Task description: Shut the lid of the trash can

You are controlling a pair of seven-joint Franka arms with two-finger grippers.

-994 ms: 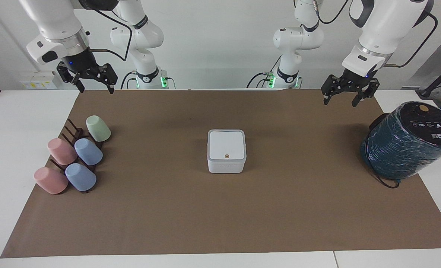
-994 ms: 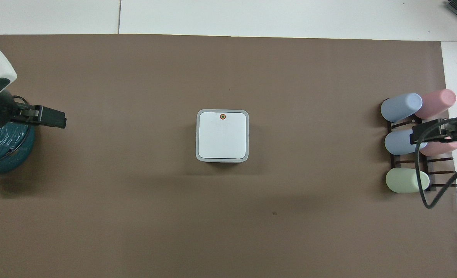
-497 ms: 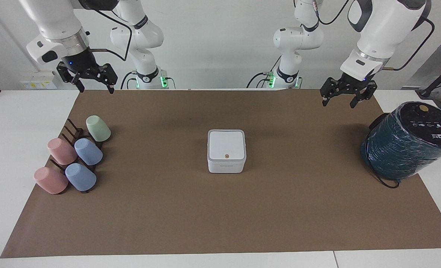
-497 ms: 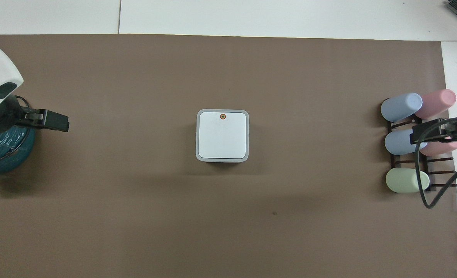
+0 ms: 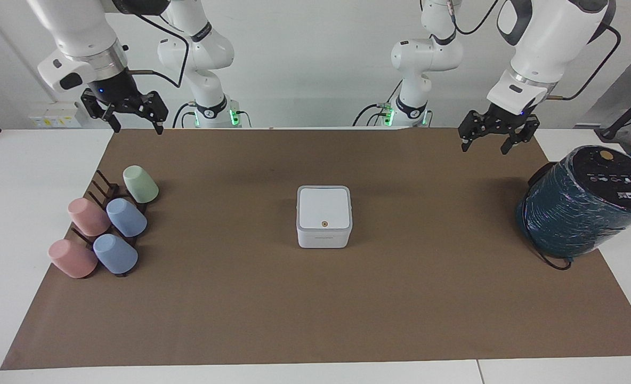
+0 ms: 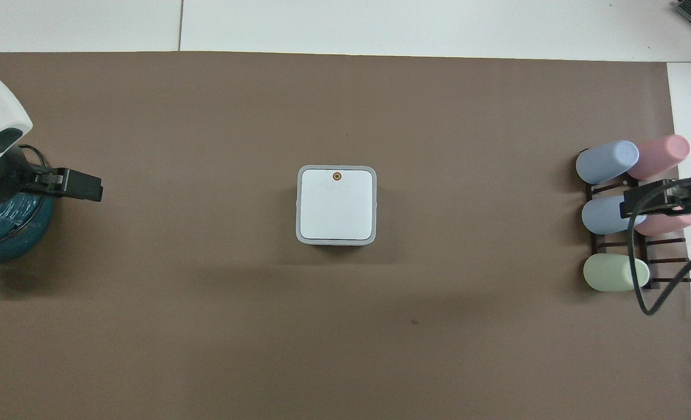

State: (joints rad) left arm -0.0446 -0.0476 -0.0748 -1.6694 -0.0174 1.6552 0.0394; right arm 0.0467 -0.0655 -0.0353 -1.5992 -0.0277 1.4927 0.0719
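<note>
The left gripper (image 5: pixel 485 145) hangs in the air over the brown mat (image 5: pixel 315 298), at the left arm's end of the desk (image 5: pixel 22 176). Its jaws are wide open and hold nothing. The right gripper (image 5: pixel 136 125) hangs over the mat's corner at the right arm's end, above the cups. Its jaws are open too, and they touch nothing.

The trash can (image 5: pixel 323 240) is a small white square box with round corners. It sits in the middle of the mat, well apart from both grippers. The lid (image 5: pixel 323 207) lies flat on top, shut (its little orange dot is near the edge farther from the robots).

There is 1 trash can with 1 lid. There are 5 cups on a dark rack (image 5: pixel 104 189): 2 pink cups (image 5: pixel 81 237), 2 blue cups (image 5: pixel 121 234) and 1 green cup (image 5: pixel 140 184). They all lie tipped on the rack. There is 1 big teal cylinder (image 5: pixel 576 213), wrapped in plastic, at the left arm's end of the desk, half on the mat.
</note>
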